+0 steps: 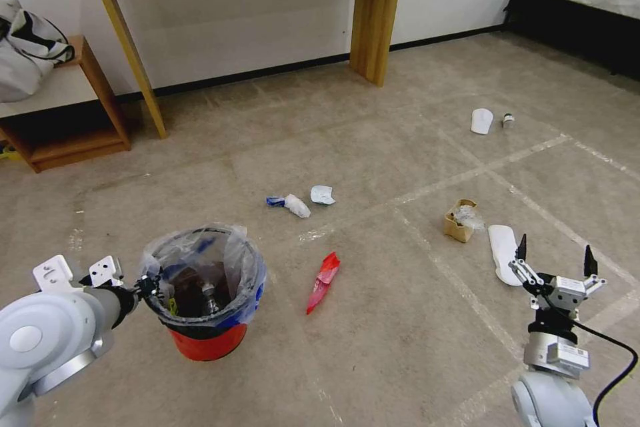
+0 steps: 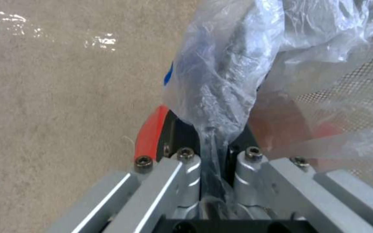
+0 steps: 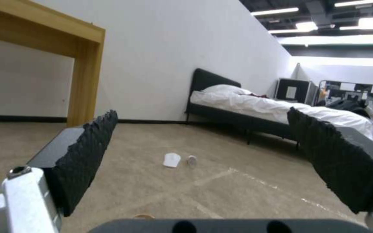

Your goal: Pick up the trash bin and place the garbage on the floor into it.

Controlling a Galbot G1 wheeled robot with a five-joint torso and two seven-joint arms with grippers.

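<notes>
Gripping trash bin (image 1: 207, 293) rim, left gripper (image 1: 148, 285) fingers clenched on liner, keeping mouth upright for garbage; right gripper (image 1: 555, 257) fingers spread wide beside white slipper (image 1: 503, 250), pointing across the room.

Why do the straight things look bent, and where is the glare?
Head view: the wide lens bows the wooden table legs and the floor lines. Left wrist view: light glints off the trash bin liner, pinched by the left gripper. Right wrist view: ceiling lamps blow out white; the open right gripper is blurred.
</notes>
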